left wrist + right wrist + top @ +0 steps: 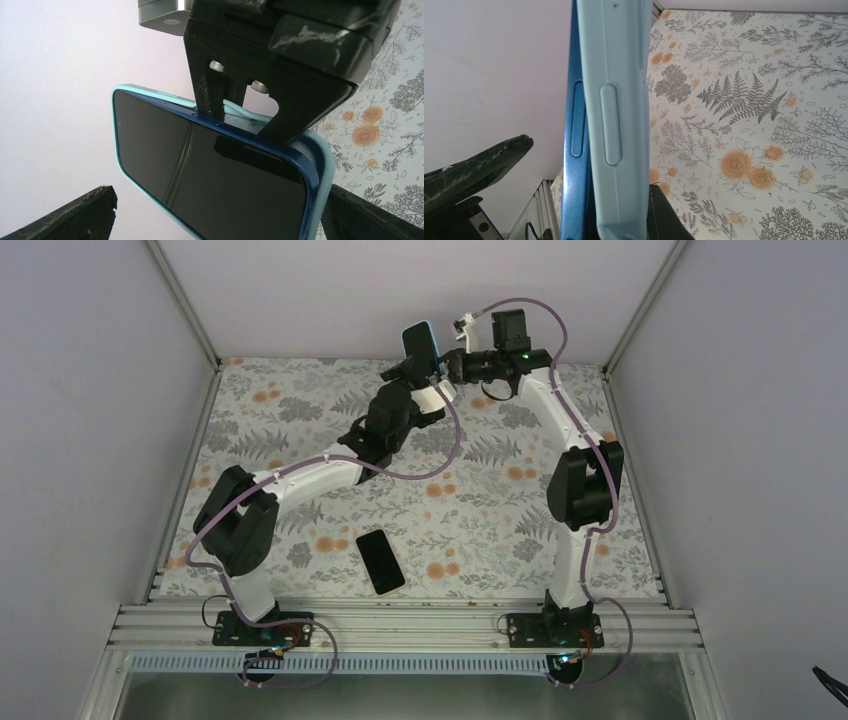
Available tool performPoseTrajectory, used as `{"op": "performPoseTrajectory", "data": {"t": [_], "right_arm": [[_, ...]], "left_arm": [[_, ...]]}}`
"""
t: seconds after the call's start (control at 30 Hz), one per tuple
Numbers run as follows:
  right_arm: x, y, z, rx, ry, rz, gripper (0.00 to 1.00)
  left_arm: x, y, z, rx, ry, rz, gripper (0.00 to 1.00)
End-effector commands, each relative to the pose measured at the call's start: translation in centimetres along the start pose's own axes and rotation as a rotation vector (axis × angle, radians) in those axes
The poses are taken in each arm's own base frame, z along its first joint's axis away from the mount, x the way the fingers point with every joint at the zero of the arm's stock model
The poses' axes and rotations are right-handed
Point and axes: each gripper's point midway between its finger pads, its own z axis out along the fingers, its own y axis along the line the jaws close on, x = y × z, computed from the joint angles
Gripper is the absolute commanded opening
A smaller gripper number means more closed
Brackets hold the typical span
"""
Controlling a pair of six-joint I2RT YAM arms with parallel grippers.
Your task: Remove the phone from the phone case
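A dark-screened phone [200, 170] with a blue frame sits in a light blue case [325, 160], held upright in the air at the far middle of the table [420, 343]. My right gripper holds its side edge. In the left wrist view the left gripper's fingers [370, 215] flank the case, and the right one touches it. My left gripper straddles the lower end, jaws apart. One of its fingers [669, 215] rests on the case's back and the other stands off the screen. The phone's blue edge [576, 150] is parted from the case [619, 75] along one side.
A second, bare black phone [380, 560] lies flat on the floral mat [500, 510] near the front, between the arm bases. Grey walls close in the left, right and back. A metal rail [400, 625] runs along the near edge.
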Motion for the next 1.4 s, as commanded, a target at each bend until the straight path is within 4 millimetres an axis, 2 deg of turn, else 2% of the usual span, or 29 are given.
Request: {"op": "performPoseTrajectory", "data": {"t": [0.0,0.17,0.43,0.6,0.77,0.9,1.03,1.23,1.37], "right_arm": [[-1.7,3.9,-2.0,-0.076,-0.051,-0.084,0.03],[-1.7,3.8,-1.9,-0.078,-0.05,-0.083,0.03],[-1.5,3.4,-1.7,-0.076,-0.047,-0.079,0.03],[-1.6,3.8,-1.8,-0.082,-0.049,-0.08,0.03],[-1.6,4.2,-2.1,-0.09,-0.052,-0.085,0.03],[-1.5,4.6,-2.3,-0.098,-0.054,-0.087,0.03],[-1.3,4.8,-2.4,-0.099,-0.054,-0.086,0.03],[-0.7,4.8,-2.4,-0.112,-0.043,-0.068,0.03],[0.1,5.5,-2.4,-0.172,-0.012,-0.041,0.03]], "left_arm": [[-2.9,3.7,-0.7,-0.092,-0.07,-0.075,1.0],[-3.9,3.3,-1.6,-0.017,-0.099,-0.125,1.0],[-5.0,3.2,-1.8,0.025,-0.113,-0.16,1.0],[-4.0,3.4,-0.8,-0.031,-0.071,-0.139,1.0],[-2.9,2.6,0.1,-0.045,-0.034,-0.109,1.0],[-2.2,4.3,0.4,-0.139,-0.003,-0.118,0.99],[-1.5,7.1,-0.2,-0.297,0.029,-0.128,0.98],[-1.2,11.7,-3.2,-0.581,0.015,-0.08,0.96],[-1.1,13.4,-5.4,-0.783,-0.019,0.044,0.96]]}}
